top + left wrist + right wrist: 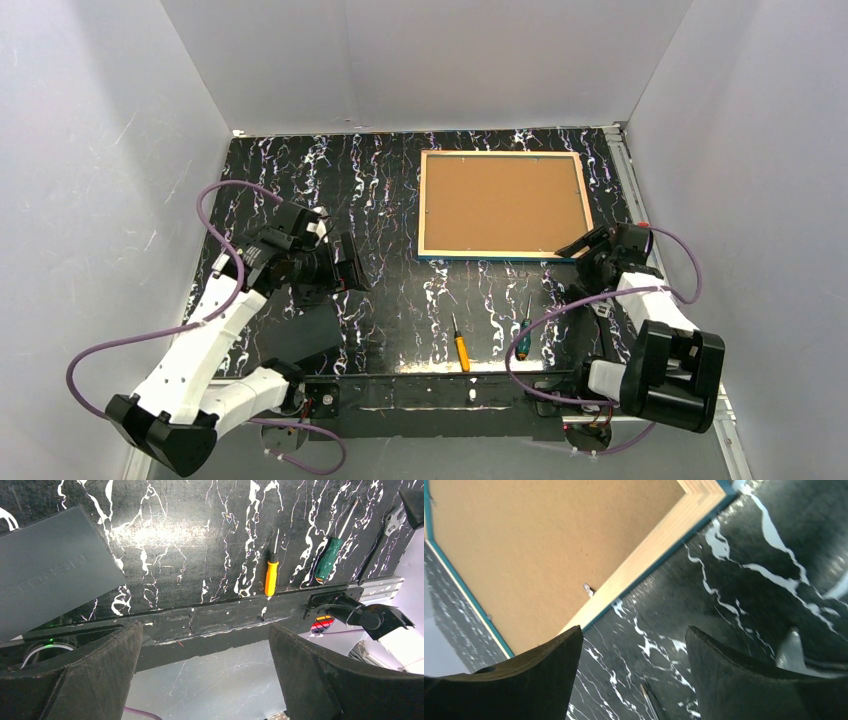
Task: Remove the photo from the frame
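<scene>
The frame (pixel 424 205) lies face down at the back right of the table, showing its light wood back with a thin blue edge. A plain brown backing board (pixel 503 203) fills it, so the photo is hidden. My right gripper (pixel 585 252) hovers just off the frame's near right corner, open, with nothing between its fingers. In the right wrist view the wood border (pixel 659 537) and a small metal tab (pixel 588 590) lie ahead of the right gripper (pixel 634 640). My left gripper (pixel 352 265) is open over the left of the table, far from the frame. In its own view the left gripper (pixel 205 645) is empty.
An orange-handled screwdriver (pixel 461 348) and a green-handled screwdriver (pixel 523 340) lie near the table's front edge. A dark grey box (pixel 305 335) sits at the front left. White walls enclose the table on three sides.
</scene>
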Available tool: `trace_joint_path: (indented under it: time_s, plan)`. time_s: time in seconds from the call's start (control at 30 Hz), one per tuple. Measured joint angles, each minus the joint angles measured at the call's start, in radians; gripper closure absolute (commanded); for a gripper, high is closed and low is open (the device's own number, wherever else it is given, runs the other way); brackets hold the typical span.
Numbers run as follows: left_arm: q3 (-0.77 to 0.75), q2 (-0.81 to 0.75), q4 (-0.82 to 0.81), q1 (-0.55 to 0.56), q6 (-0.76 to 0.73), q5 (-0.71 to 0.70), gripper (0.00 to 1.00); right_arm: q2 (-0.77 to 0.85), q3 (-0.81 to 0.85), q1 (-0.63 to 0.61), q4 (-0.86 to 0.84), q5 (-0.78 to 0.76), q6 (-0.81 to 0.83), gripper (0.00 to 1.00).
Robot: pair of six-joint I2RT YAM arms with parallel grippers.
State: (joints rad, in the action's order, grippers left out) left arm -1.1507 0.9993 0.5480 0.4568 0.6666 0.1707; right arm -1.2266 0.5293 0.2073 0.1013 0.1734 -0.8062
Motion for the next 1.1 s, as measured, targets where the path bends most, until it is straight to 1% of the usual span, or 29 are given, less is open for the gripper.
trace_joint_path:
  time_s: [0.1, 0.17, 0.3, 0.43, 0.5, 0.6, 0.73, 0.83, 1.0, 1.1]
  plan:
    - [0.015, 0.016, -0.018, 0.007, 0.0, 0.011, 0.02, 0.047, 0.032, -0.031, 0.122, -0.039, 0.035, 0.15]
    - [0.029, 0.031, -0.032, 0.013, 0.0, 0.023, 0.02, 0.08, 0.052, -0.106, 0.212, -0.081, 0.052, 0.15]
    - [0.053, 0.077, -0.07, 0.034, 0.003, 0.055, 0.02, 0.169, 0.085, -0.411, 0.388, -0.197, 0.035, 0.13]
    - [0.063, 0.135, -0.11, 0.061, 0.003, 0.092, 0.02, 0.234, 0.089, -0.679, 0.512, -0.286, -0.039, 0.13]
    - [0.062, 0.17, -0.133, 0.08, 0.001, 0.112, 0.02, 0.251, 0.089, -0.834, 0.582, -0.345, -0.092, 0.12]
    - [0.057, 0.225, -0.152, 0.11, -0.006, 0.135, 0.02, 0.241, 0.091, -0.976, 0.643, -0.393, -0.147, 0.08]
    - [0.007, 0.307, -0.167, 0.135, -0.021, 0.162, 0.02, 0.163, 0.13, -1.124, 0.683, -0.451, -0.179, 0.06]
    - [-0.024, 0.322, -0.182, 0.137, -0.031, 0.164, 0.02, 0.067, 0.201, -1.235, 0.673, -0.497, -0.17, 0.08]
    - [-0.04, 0.325, -0.199, 0.137, -0.037, 0.182, 0.02, -0.127, 0.354, -1.431, 0.586, -0.572, -0.125, 0.11]
    - [-0.04, 0.341, -0.212, 0.137, -0.037, 0.198, 0.02, -0.242, 0.416, -1.509, 0.534, -0.612, -0.108, 0.14]
